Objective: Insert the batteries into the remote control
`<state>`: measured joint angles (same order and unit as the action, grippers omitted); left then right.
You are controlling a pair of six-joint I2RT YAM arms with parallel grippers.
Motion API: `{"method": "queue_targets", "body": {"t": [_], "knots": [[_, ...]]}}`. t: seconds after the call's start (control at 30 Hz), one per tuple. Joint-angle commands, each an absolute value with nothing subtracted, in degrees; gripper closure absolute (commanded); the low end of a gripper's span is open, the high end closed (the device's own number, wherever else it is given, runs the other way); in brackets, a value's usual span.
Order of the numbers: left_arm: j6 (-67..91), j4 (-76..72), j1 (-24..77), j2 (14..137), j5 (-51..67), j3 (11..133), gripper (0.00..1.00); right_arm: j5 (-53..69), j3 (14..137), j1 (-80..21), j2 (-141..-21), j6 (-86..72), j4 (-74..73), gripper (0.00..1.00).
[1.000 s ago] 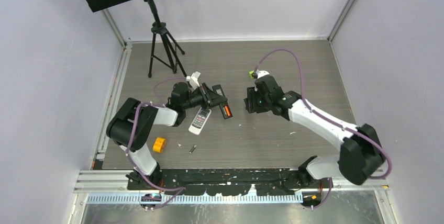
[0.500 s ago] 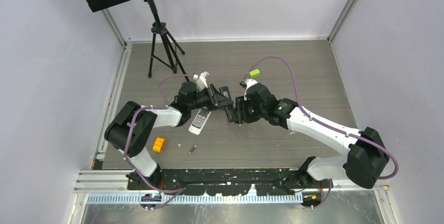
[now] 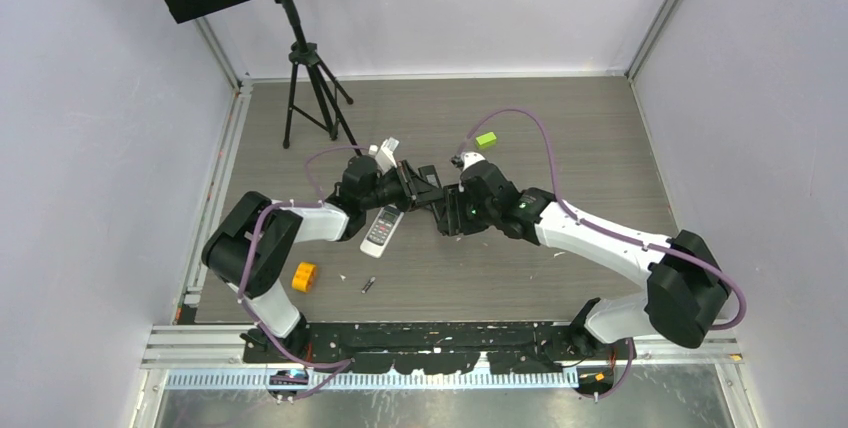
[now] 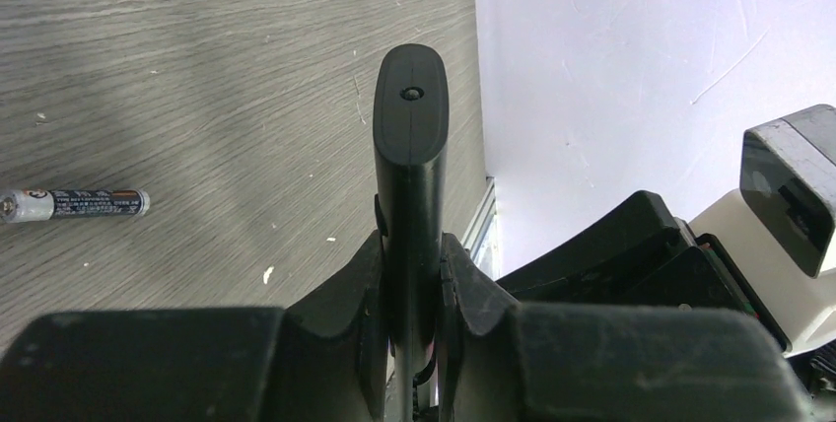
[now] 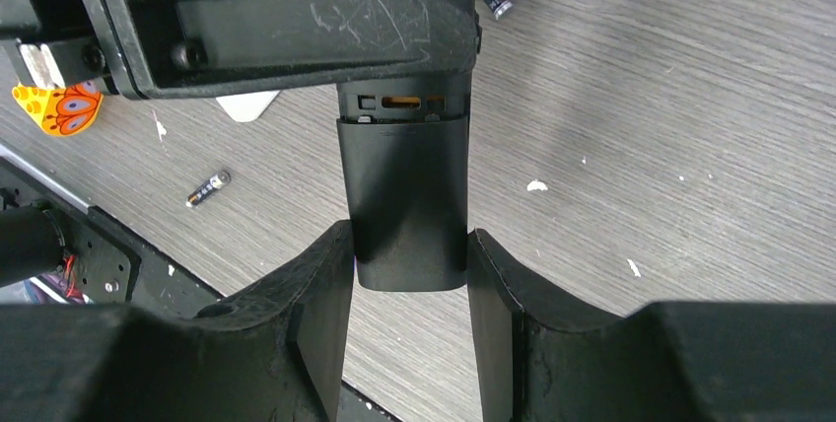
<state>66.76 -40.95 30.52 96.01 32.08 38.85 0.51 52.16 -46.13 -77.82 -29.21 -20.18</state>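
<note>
Left claw squeezes the black remote tight. Right claw pinches its other end. Two batteries lie on the counter.

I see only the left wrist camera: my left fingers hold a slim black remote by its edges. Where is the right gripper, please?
Observer: The right gripper has one finger at each side of the slim black plastic remote's free end.
Operator: Can one see inside the remote?
Observer: Small openings above that end show orange inside.
Operator: Is another remote on the table?
Observer: Yes, a white rectangular remote with buttons lies flat on the grey wood-grain table.
</note>
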Motion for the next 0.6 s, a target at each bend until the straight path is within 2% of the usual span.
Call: {"method": "queue_targets", "body": {"t": [0.0,0.27,0.57], "knots": [[69.5,-45.43,30.84,95.91,33.17,40.61,1.0,-1.93,53.79,-46.41,-79.51,-30.1,-16.12,0.66],[70.37,-45.7,30.92,95.12,34.02,40.58,1.0,-1.88,54.03,-46.41,-81.48,-30.89,-15.16,0.65],[72.83,-45.57,31.03,95.37,37.04,40.62,1.0,-4.42,56.27,-46.41,-84.09,-32.06,-17.84,0.58]]}}
